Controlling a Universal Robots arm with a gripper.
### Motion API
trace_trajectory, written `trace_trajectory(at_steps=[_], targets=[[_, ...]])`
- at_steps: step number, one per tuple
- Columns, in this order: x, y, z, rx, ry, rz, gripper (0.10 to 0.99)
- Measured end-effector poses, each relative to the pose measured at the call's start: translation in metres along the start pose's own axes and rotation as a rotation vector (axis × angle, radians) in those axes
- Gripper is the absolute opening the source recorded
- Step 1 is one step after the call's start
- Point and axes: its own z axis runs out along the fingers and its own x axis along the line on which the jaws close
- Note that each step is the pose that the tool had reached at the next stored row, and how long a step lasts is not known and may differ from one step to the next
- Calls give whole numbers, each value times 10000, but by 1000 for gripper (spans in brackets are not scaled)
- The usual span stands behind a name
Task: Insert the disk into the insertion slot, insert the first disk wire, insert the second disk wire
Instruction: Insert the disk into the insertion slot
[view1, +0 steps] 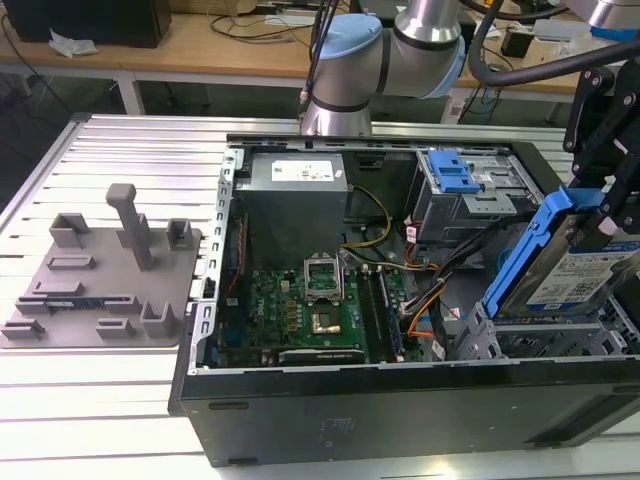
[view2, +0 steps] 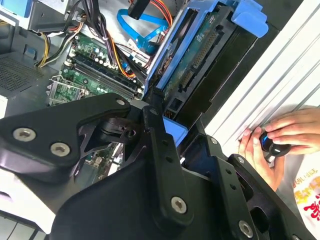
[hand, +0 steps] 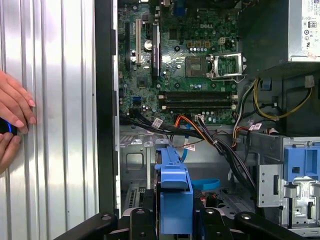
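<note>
In the exterior view my gripper (view1: 603, 215) is shut on the disk (view1: 575, 270), a silver drive with a white label in a bright blue carrier. The disk hangs steeply tilted, its lower edge just above the insertion slot (view1: 525, 343), the low grey cage in the open computer case's near corner at the exterior view's right. In the first wrist view the carrier's blue edge (hand: 173, 192) runs between my black fingers (hand: 141, 220). The second wrist view shows the disk's underside and connector (view2: 200, 55) beyond my black linkage. Loose orange and black wires (view1: 428, 300) lie beside the cage.
A taller grey drive box with a blue latch (view1: 455, 185) stands behind the cage. The motherboard (view1: 300, 310) and power supply (view1: 295, 195) fill the case. A grey fixture plate (view1: 95, 280) lies on the ribbed table. A person's hands (hand: 12, 120) rest on the table by the case, holding a small device.
</note>
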Motion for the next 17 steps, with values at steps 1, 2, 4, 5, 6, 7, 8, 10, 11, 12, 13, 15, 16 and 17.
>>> trace_trajectory(at_steps=[1, 2, 4, 5, 6, 7, 8, 10, 11, 12, 13, 15, 16, 17], targets=[[0, 0, -2, 1, -2, 0, 365], [-1, 0, -7, 1, -6, 0, 365], [-1, -1, -35, 1, -7, -1, 365], [-3, -1, -56, 0, 2, 0, 365], [-4, -1, -74, -1, 6, 0, 365], [-4, -1, -103, -5, 22, 0, 365], [-5, -2, -118, -12, 38, 1, 365], [-6, -6, -125, -31, 53, 0, 365], [-5, -5, -125, -40, 65, 2, 365], [-5, -6, -126, -41, 67, 2, 365], [-6, -7, -127, -41, 69, 0, 365], [-6, -11, -126, -50, 69, -1, 365], [-7, -16, -126, -70, 68, 1, 365], [-6, -22, -125, -94, 67, 5, 365]])
